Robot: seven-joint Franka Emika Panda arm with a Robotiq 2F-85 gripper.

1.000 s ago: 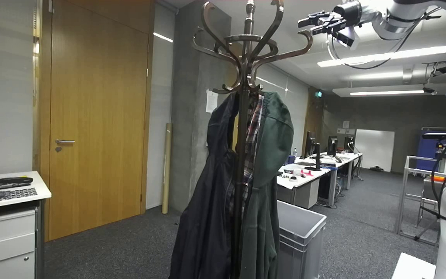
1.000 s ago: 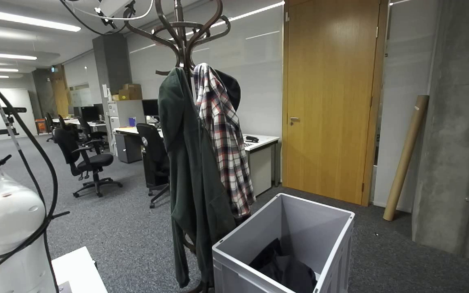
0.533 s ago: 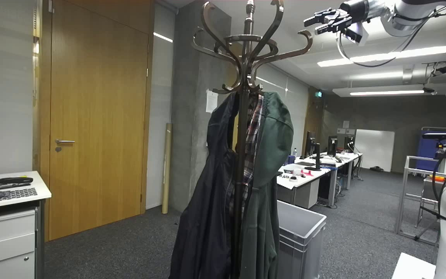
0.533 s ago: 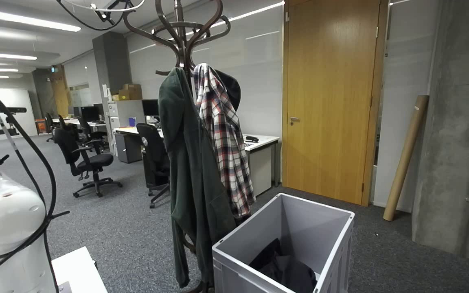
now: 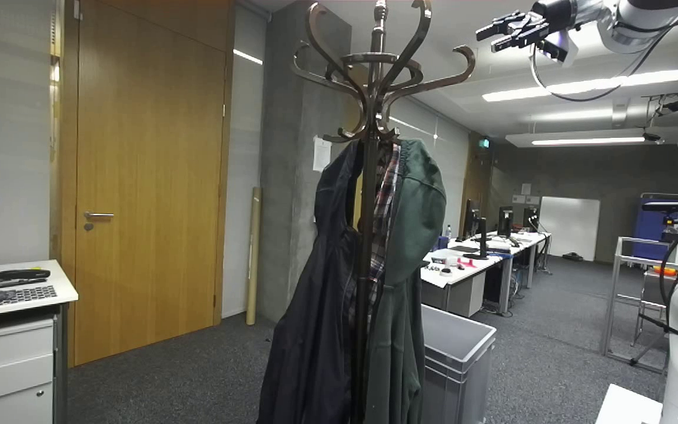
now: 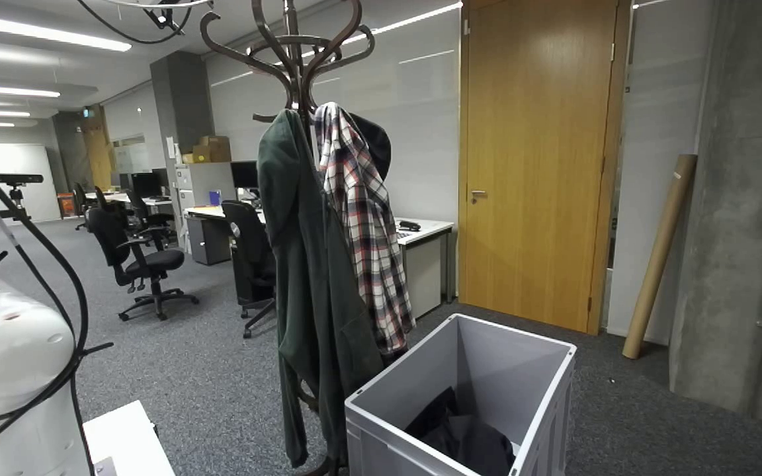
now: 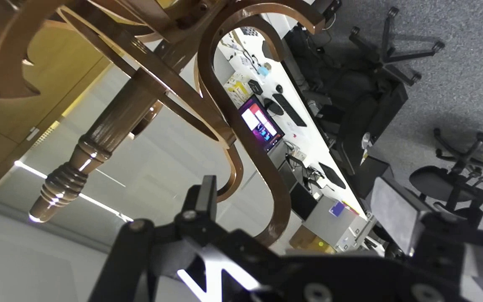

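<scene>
We have the gripper (image 5: 488,40) near the top of the coat stand (image 5: 365,224) but apart from it, fingers (image 7: 207,195) spread wide; green jacket (image 5: 406,259), plaid shirt (image 6: 368,231), dark jacket (image 5: 312,306) hang lower.

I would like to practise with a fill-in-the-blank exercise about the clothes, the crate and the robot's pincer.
1. The jaws of the pincer are not closed but ____.
2. The crate with dark cloth inside is ____ in colour.
3. On the coat stand, the plaid shirt hangs ____ the dark garment and the green garment.
Missing words: open; grey; between.
</scene>
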